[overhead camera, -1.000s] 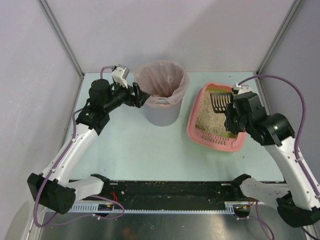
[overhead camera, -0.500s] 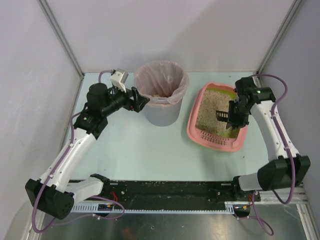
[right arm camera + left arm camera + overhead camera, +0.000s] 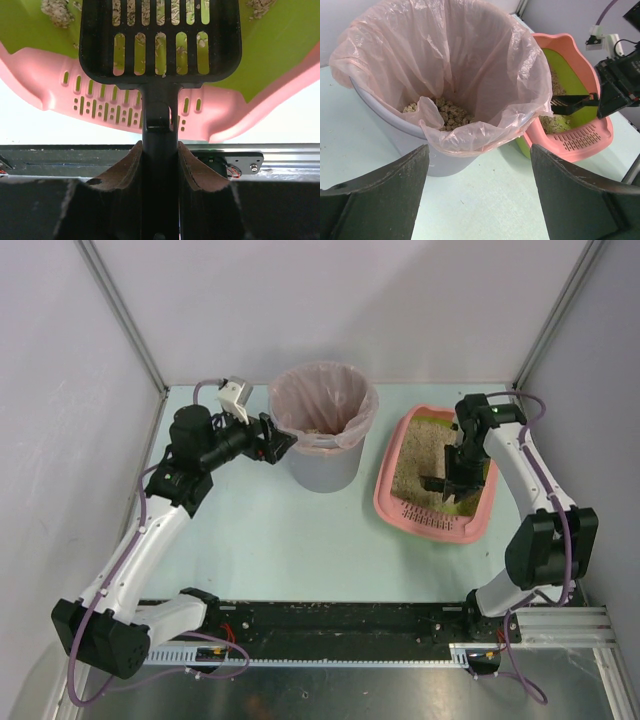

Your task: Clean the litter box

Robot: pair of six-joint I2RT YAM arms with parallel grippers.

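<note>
**Scoop clamped in the right gripper over the litter box; left jaws apart at the bin**

Your right gripper [image 3: 160, 167] is clenched on the handle of the black slotted scoop [image 3: 160, 40]. The black pads [image 3: 129, 167] press the handle from both sides. From above, you can see that arm reaching down into the near half of the litter box [image 3: 384, 490], with the scoop head just beside the slotted pink ledge [image 3: 60, 85]. Through the scoop's slots you see green plastic and sandy granules. Whether the scoop head touches the litter, you cannot tell.

The litter box sits on the right side of the pale green table [image 3: 260, 530]. It is just to the right of the grey round bin [image 3: 325, 472], with its slotted ledge towards the arm bases. Beige granules [image 3: 415, 465] cover most of its floor, and the green inner rim shows bare at the near right.

Your left gripper [image 3: 278, 440] hangs just beside the left of the bin's rim, released and holding nothing. In the left wrist view its dark fingers [image 3: 385, 195] stand wide apart in front of the bin wall. The pinkish bag [image 3: 470, 60] is folded over the rim, and pale litter clumps [image 3: 447, 112] lie at the bottom.
</note>
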